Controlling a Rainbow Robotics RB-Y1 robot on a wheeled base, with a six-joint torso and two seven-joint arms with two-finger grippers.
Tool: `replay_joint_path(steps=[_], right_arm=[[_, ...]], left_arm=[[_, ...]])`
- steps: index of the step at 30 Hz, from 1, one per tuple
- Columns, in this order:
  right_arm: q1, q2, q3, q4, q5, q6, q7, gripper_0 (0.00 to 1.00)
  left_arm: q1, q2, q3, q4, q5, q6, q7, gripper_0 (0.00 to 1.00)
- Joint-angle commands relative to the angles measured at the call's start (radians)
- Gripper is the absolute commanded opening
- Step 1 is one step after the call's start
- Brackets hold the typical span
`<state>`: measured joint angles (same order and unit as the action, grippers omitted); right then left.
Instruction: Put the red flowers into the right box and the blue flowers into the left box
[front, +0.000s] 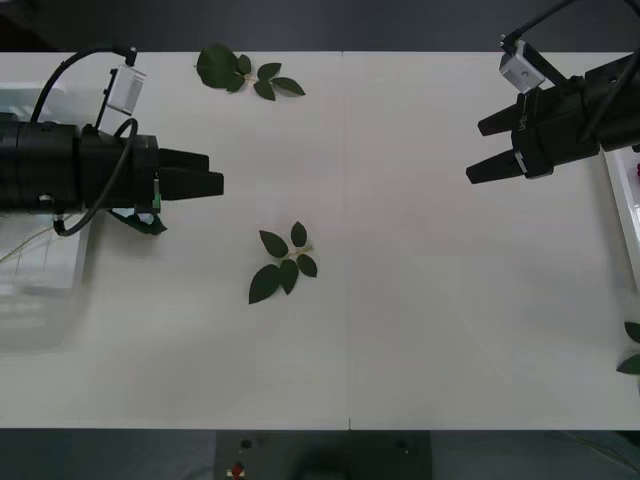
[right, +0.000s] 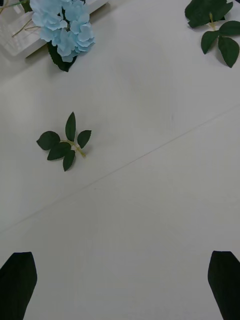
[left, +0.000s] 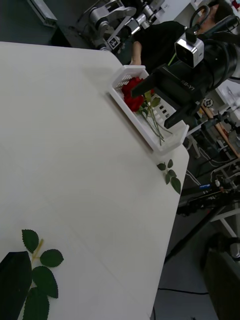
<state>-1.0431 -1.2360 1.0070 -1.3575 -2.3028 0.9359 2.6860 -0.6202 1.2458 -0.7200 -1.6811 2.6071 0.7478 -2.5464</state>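
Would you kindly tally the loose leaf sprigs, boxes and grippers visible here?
Loose leaf sprigs: 3 (far edge, middle, right edge)
Boxes: 2 (left box, right box)
Grippers: 2 (left gripper, right gripper)
Total: 7

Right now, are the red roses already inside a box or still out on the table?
Inside. The red flowers lie in the right box at the table's edge, stems running along its length.
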Motion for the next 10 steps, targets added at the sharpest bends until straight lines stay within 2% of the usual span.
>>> replay_joint_path(steps=[1, 10], right_arm=[[-0.003, -0.005, -0.014, -0.003, -0.001, -0.005, 0.019, 1.0], [-0.003, -0.005, -0.014, -0.003, -0.001, -0.005, 0.019, 1.0]], left_arm=[[-0.013, 0.011, 0.02, 0.0, 0.013, -0.001, -0.044, 1.0], [-0.013, 0.011, 0.02, 0.0, 0.013, -0.001, -0.044, 1.0]])
